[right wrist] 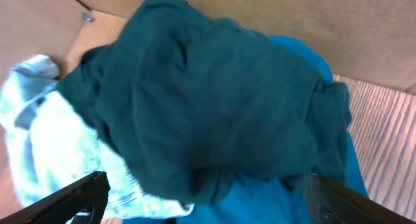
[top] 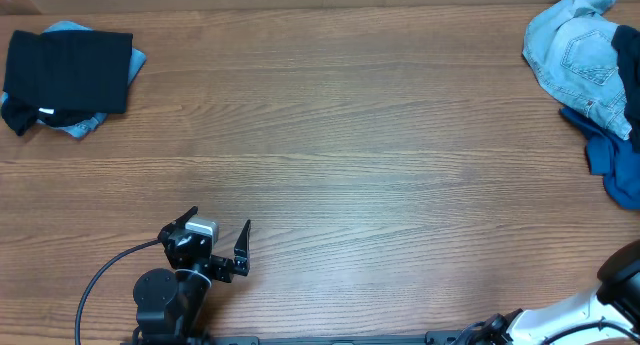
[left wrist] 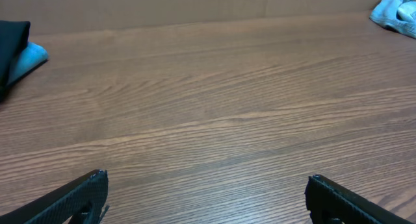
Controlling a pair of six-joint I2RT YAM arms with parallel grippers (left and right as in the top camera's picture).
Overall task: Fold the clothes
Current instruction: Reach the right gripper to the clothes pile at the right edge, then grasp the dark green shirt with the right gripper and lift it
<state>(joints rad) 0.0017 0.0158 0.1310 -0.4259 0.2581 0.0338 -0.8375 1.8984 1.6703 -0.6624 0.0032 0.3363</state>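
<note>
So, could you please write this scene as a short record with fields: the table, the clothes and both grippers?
table: wooden table, clothes at its two far corners
left pile: black folded garment lying on a pale blue piece
right pile: loose heap of pale denim piece, dark teal garment, bright blue piece
left gripper: open, empty, over bare wood
right gripper: open, empty, facing the right pile
folding: right pile not yet folded
</note>
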